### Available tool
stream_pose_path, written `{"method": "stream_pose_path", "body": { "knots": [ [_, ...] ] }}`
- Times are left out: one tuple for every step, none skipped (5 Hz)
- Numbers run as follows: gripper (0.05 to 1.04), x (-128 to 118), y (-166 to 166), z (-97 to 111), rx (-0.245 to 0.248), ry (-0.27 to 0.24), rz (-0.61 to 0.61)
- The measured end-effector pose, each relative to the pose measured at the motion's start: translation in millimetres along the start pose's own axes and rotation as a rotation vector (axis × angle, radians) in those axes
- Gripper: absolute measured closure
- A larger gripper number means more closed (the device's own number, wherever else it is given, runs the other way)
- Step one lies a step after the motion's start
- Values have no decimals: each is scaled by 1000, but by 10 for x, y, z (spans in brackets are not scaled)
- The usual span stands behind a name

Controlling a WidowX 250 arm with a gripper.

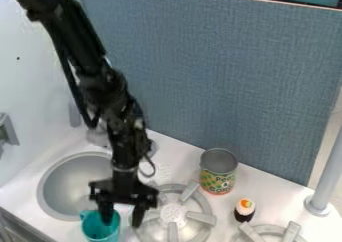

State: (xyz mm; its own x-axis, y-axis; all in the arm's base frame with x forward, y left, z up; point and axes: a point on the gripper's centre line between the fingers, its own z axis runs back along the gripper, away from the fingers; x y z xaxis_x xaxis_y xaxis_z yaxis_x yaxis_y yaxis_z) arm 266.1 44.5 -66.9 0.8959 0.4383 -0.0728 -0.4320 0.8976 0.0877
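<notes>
Hanging jaws by cup; labelled can.

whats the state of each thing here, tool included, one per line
Tool: open, lowered at the cup, one finger at its mouth, the other to the side
Teal cup: upright, open-topped
Can: standing upright; its top is open
Sushi toy: upright, orange topping facing up
Sink: uncovered
Nearer burner: grate in place; on or off, cannot tell
</notes>
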Motion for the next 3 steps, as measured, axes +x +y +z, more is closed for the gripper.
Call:
{"method": "stream_pose_path", "body": {
  "knots": [
    [76, -54, -101, 466, 13, -84, 16],
    [81, -227, -396, 792, 33, -97, -96],
    [83, -280, -802, 930, -18, -130, -284]
  ]
}}
